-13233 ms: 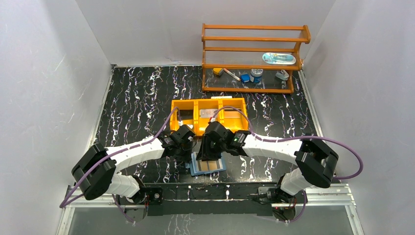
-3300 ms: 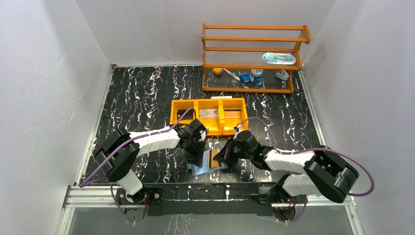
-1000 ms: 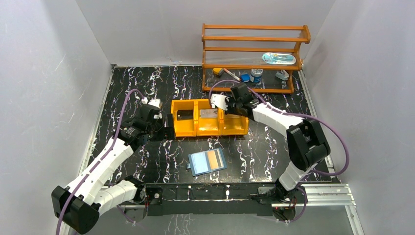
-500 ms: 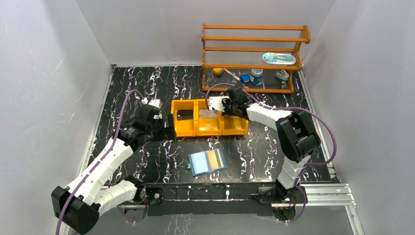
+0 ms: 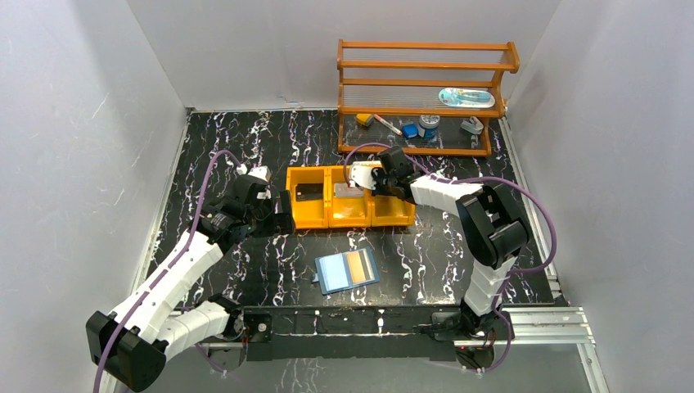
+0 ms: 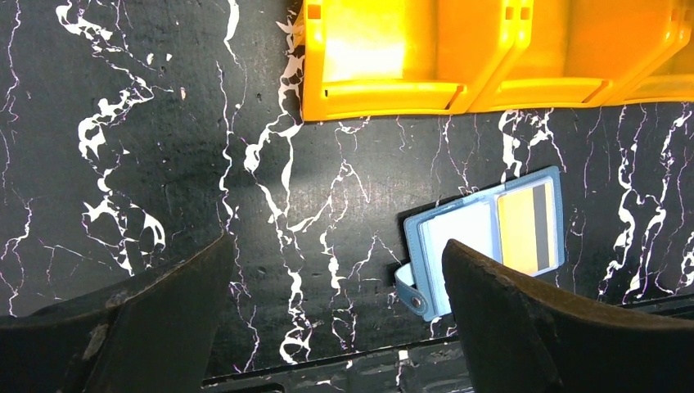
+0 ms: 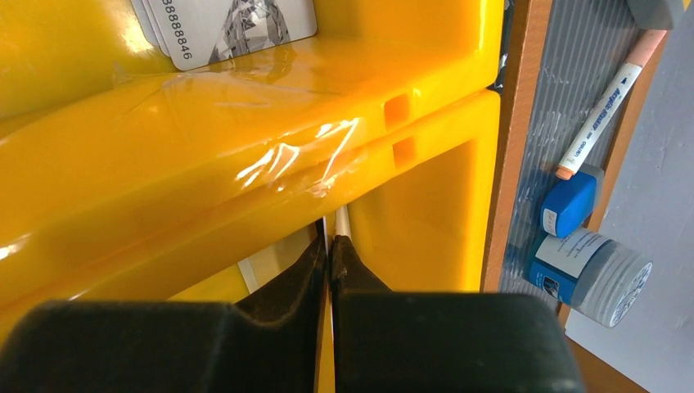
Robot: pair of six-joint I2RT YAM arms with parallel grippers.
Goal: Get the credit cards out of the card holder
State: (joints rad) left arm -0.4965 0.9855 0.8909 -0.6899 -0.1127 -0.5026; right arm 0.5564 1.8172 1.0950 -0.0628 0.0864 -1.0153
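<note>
1. The black marbled tabletop (image 5: 229, 155) is the stage, and most of it doesn't matter for this step
2. The orange three-compartment tray (image 5: 391, 219) sits mid-table. My right arm reaches in over it from the right, about where the middle and right compartments meet
3. My left gripper (image 6: 335, 246) hangs just off the tray's left end, jaws spread as wide as they go, holding nothing
4. My right gripper (image 7: 329, 244) is the busy one: fingers nearly together, with a thin pale card (image 7: 342, 219) edge-on between the tips. Looks like I've got it pinched, though I can't say how firmly
5. The card holder (image 5: 347, 270) lies open and flat near my bases, well apart from both grippers. There's an orange card (image 5: 358, 264) in its right leaf, so I reckon the job's only partway done
6. A silvery card (image 7: 229, 24) with printed digits lies in the compartment beside my fingertips
7. This drop isn't lined up well yet, I think: the tips sit right by the divider wall and I can't tell which side the card would fall. So nudge clear of the wall, let go gently, lift straight up. After that the left should pin the holder while the right goes for the orange one
</note>
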